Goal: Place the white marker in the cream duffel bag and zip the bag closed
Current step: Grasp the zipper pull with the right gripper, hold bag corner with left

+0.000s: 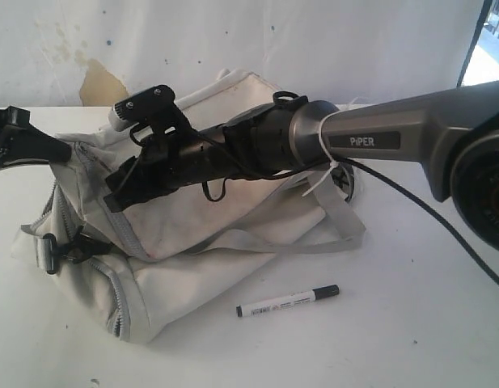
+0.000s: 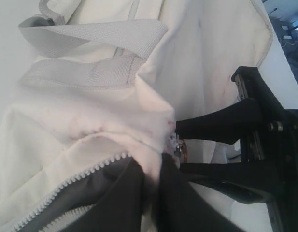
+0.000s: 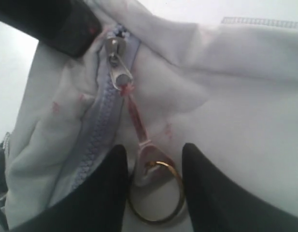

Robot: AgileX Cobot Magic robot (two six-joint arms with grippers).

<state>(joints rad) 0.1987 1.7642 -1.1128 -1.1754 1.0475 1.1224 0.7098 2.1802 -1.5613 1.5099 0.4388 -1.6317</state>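
Right gripper [image 3: 152, 152], white marker [image 1: 287, 301] well apart

**Left gripper [image 2: 177, 146] nips the cream duffel bag [image 2: 91, 116] by its zip**

Black fingers [image 2: 211, 123] clamp on a bunched fold of the off-white fabric, with a small metal piece [image 2: 179, 152] glinting right at the tips. Just beside the pinch, the zipper [image 2: 88, 173] lies parted, and dark grey lining [image 2: 110, 195] shows between its two rows of teeth. Two pale webbing straps [image 2: 91, 36] lie flat across the cloth beyond, and faint pink stains dot the crease.

The duffel bag [image 1: 184, 234] is cream (zipper [image 3: 98, 135] grey).
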